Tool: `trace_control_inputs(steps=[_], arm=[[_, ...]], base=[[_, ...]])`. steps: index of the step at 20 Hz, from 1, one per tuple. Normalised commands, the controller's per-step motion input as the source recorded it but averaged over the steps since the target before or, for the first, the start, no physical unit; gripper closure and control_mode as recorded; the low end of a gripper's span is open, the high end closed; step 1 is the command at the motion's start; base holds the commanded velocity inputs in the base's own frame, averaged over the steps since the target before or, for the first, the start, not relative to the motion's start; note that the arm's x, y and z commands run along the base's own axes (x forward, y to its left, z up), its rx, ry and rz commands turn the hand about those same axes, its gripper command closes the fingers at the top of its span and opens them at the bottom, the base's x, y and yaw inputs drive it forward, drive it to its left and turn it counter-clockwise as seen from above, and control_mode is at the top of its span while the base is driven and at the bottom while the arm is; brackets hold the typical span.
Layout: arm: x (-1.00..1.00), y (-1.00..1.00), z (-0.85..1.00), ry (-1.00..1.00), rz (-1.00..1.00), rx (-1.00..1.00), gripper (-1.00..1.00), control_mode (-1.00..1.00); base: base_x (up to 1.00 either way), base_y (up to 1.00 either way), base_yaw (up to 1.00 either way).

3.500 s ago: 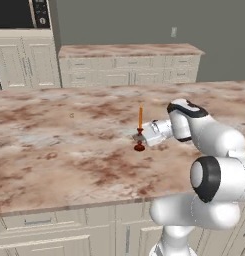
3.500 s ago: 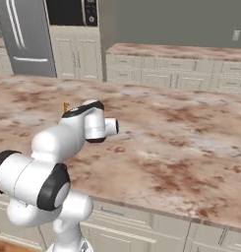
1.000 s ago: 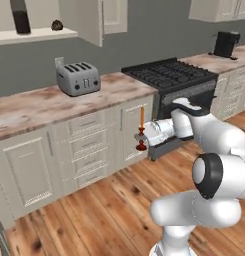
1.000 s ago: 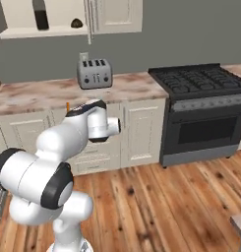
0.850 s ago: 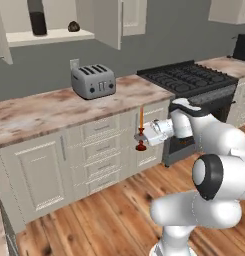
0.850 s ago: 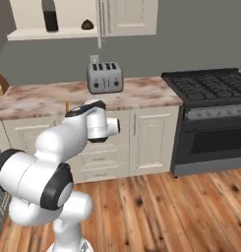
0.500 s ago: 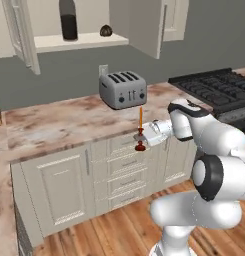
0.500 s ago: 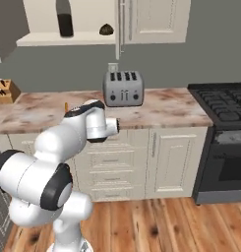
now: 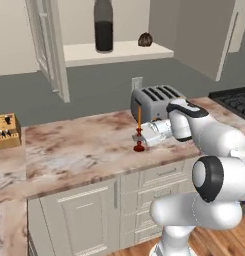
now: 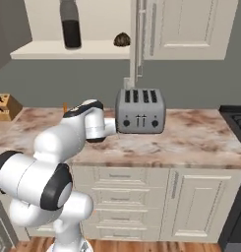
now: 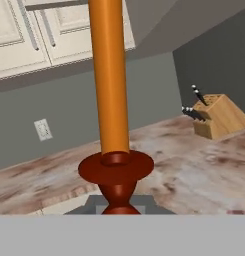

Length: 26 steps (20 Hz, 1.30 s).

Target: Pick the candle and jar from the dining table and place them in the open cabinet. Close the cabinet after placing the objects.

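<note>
**kitchenbot_fan:** So where's it at now? A second back both base views were staring at the toaster, with the stove off to the side.

**simwatcher:** The whole picture slid, so that's the base driving, not stuff moving. Now the open cabinet (image 9: 119, 50) sits at 12 o'clock in the left base view, doors swung wide, pale shelf showing. The jar (image 9: 103, 25) is already standing on that shelf, with some small dark lump (image 9: 145, 39) a bit toward 3 o'clock from it.

**kitchenbot_fan:** And the candle?

**simwatcher:** The candle (image 9: 139, 131) is upright in the gripper (image 9: 145, 137), jaws clamped on the little red-brown holder. It's hanging over the counter (image 9: 74, 150), just at 9 o'clock of the toaster (image 9: 156, 102). In the hand view the taper runs straight up the middle, and there's a knife block (image 11: 219, 116) out at 3 o'clock.

**kitchenbot_fan:** So halfway done?

**simwatcher:** I'd say so. Carrying's over; what's left is lifting the candle up onto the shelf beside the jar, letting go, then shutting the doors. That shelf is well above where the hand is now.
</note>
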Motion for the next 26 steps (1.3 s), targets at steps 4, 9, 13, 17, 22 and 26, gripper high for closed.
trace_control_inputs(steps=[4, 9, 13, 17, 22, 26], arm=[[0.0, 0.0, 0.0, 0.0, 0.0, 0.0, 1.0, 1.0], [0.0, 0.0, 0.0, 0.0, 0.0, 0.0, 1.0, 1.0], [0.0, 0.0, 0.0, 0.0, 0.0, 0.0, 1.0, 1.0], [0.0, 0.0, 0.0, 0.0, 0.0, 0.0, 1.0, 1.0], [0.0, 0.0, 0.0, 0.0, 0.0, 0.0, 1.0, 1.0], [0.0, 0.0, 0.0, 0.0, 0.0, 0.0, 1.0, 1.0]], base=[[0.98, 0.04, 0.15], [0.98, 0.0, 0.15], [0.99, 0.0, 0.15], [0.53, 0.02, 0.08], [0.0, 0.0, 0.0], [0.0, 0.0, 0.0]])
